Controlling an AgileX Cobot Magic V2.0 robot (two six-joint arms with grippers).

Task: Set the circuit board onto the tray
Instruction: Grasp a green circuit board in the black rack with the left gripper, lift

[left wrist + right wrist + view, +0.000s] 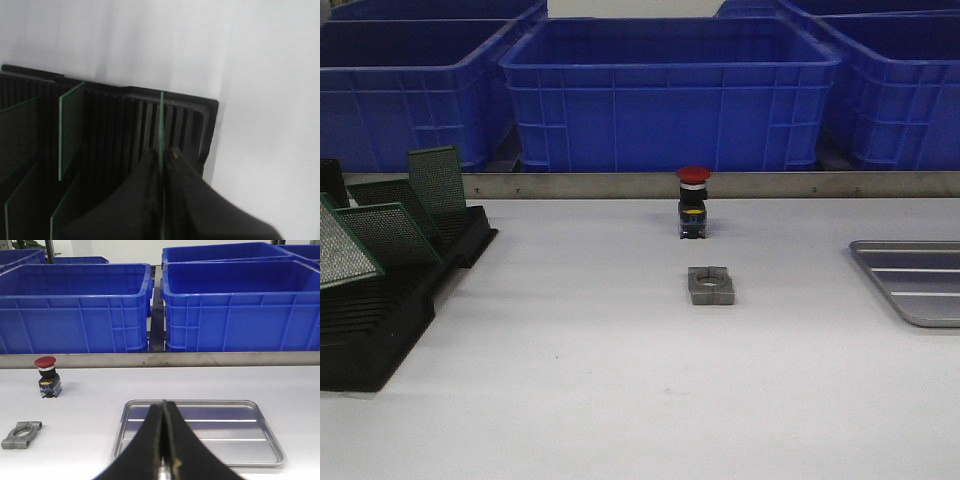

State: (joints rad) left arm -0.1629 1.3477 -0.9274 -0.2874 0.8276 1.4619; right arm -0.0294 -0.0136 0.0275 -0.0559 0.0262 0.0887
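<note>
Two pincers are involved. Left pincer (162,165) pinches a green circuit board (161,125) edge-on, apparently tilted just above the black rack (380,300) at worktop left. Tray (915,280) lies far right, near the right pincer (164,440), whose fingers are pressed together, empty.

Blue bins (670,95) behind table; red-capped push button (693,203) upright, grey metal bracket (711,285) near it, possibly a clamp.
</note>
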